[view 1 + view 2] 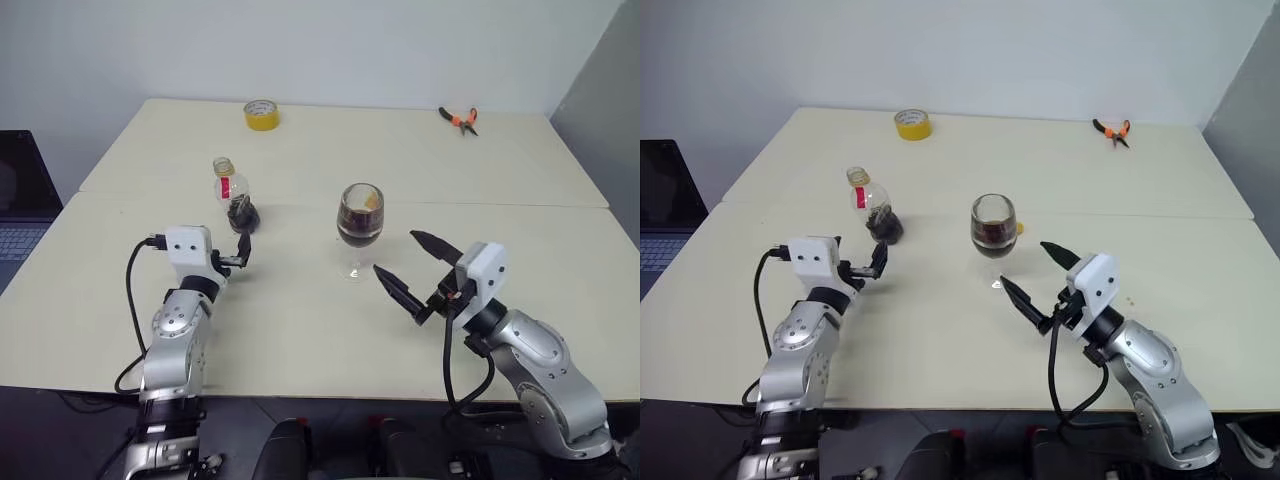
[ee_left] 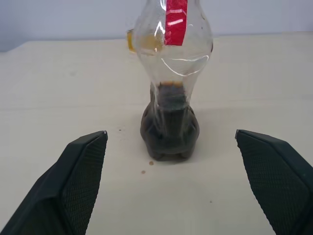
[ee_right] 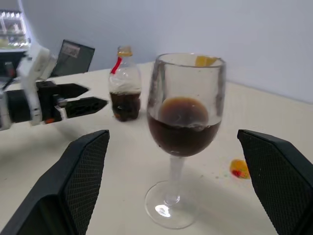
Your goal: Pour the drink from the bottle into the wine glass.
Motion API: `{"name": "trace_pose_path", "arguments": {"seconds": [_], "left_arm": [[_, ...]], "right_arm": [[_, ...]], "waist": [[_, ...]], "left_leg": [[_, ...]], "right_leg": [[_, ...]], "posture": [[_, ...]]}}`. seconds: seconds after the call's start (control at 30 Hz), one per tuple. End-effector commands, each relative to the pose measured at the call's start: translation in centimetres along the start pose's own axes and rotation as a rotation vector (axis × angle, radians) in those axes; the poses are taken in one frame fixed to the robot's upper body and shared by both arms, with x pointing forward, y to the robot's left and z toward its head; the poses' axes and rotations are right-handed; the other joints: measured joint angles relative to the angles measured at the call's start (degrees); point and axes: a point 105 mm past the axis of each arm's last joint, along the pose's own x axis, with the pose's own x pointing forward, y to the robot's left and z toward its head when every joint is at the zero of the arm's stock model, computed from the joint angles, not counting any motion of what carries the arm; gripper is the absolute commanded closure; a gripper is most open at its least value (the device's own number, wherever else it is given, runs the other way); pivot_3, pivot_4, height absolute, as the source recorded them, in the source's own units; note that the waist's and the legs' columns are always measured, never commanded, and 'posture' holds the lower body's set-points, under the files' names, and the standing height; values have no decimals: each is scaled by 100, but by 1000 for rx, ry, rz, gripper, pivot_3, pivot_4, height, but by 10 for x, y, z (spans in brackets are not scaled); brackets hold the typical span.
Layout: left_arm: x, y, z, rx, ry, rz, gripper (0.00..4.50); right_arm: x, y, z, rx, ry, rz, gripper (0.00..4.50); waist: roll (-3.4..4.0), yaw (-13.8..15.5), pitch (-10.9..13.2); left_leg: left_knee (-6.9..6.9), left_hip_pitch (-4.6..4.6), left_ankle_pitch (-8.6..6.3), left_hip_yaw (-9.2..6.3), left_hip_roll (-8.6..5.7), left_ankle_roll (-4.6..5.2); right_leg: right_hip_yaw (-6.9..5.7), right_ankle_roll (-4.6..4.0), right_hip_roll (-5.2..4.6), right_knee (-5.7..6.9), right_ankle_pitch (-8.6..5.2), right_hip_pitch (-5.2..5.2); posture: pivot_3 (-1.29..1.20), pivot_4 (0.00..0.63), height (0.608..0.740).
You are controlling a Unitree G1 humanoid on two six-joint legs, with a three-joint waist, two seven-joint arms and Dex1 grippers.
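Observation:
The bottle (image 1: 230, 190) stands upright on the table, left of centre, with a red label strip and a little dark drink (image 2: 169, 128) in its base. My left gripper (image 1: 242, 251) hovers level just short of it, open, with a finger (image 2: 78, 171) on either side and clear of it. The wine glass (image 1: 360, 212) stands upright near the middle, its bowl about a third full of dark drink (image 3: 183, 132). My right gripper (image 1: 415, 270) is open, close to the right of the glass and pointing at it, holding nothing.
A small yellow and red object (image 3: 238, 168) lies on the table by the glass foot. A yellow tape roll (image 1: 261, 114) and orange-handled pliers (image 1: 459, 119) lie at the far edge. A laptop (image 1: 20, 200) sits off to the left.

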Motion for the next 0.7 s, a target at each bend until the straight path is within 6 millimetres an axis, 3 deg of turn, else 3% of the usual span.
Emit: {"name": "trace_pose_path", "arguments": {"seconds": [0.03, 0.23, 0.47, 0.7], "left_arm": [[-15, -15, 2, 14, -31, -15, 59], [-20, -24, -4, 20, -41, -11, 59], [-23, -38, -6, 25, -62, -59, 59], [-23, -41, -8, 18, -62, -68, 59]], "right_arm": [[-17, -30, -24, 14, -10, -240, 0], [-33, -46, -60, 42, 18, -469, 0], [-44, -62, -75, 10, 32, -600, 0], [-43, -70, -76, 14, 22, -618, 0]], "waist": [[-1, 11, -15], [6, 55, -16], [9, 59, -18], [9, 55, -18]], "left_leg": [[-4, 0, 0, 0, 1, 0], [-7, 10, -1, 4, 3, 0], [-21, 20, -1, 15, 1, 0], [-38, 33, 0, 27, 2, 1]], "right_leg": [[0, 0, 0, -7, 0, 1], [4, -1, 3, -2, 0, 3], [15, -1, 3, -6, 0, 5], [24, -1, 3, -8, 0, 7]], "posture": [[0, 150, 740], [0, 150, 740], [0, 150, 740], [0, 150, 740]]}}
